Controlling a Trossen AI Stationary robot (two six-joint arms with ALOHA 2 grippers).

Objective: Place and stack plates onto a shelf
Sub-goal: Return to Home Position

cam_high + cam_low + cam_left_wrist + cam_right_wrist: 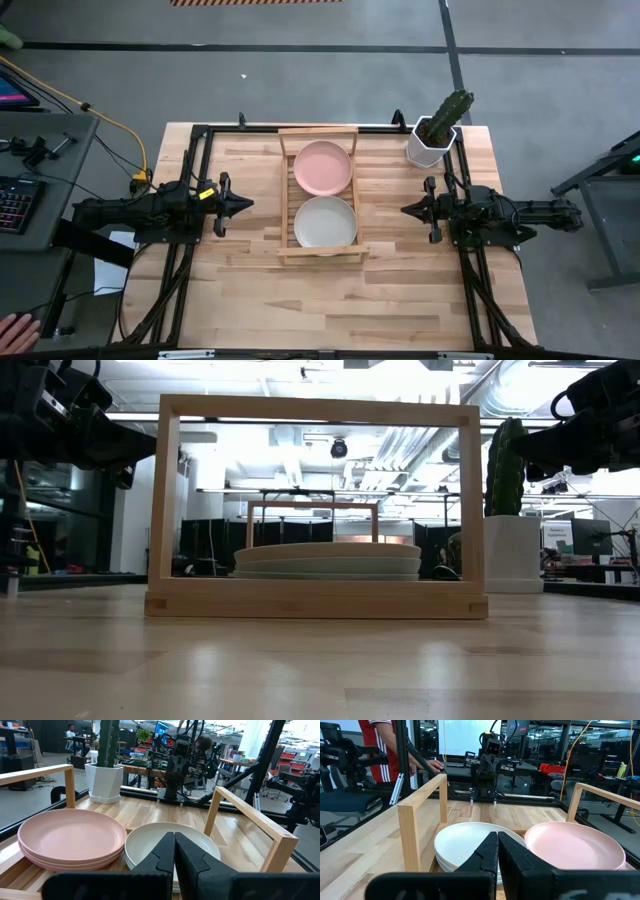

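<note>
The shelf [319, 195], a light-wood slatted rack with raised end frames, stands mid-table. On its far half lies a stack of pink plates [323, 166]; on its near half a stack topped by the cream plate [325, 221], paler plates beneath [327, 565]. Both stacks rest flat on the slats. My left gripper [246, 205] hovers shut, left of the shelf, pointing at it. My right gripper [405, 210] hovers shut, right of the shelf, facing it. Both wrist views show the plates [72, 836] [470, 845] past shut fingers.
A cactus in a white pot [436, 135] stands at the table's far right corner, close to my right arm. Bare tabletop [330, 300] lies near of the shelf. A person's hand [18, 328] shows off the table at lower left; a keyboard desk [20, 190] is left.
</note>
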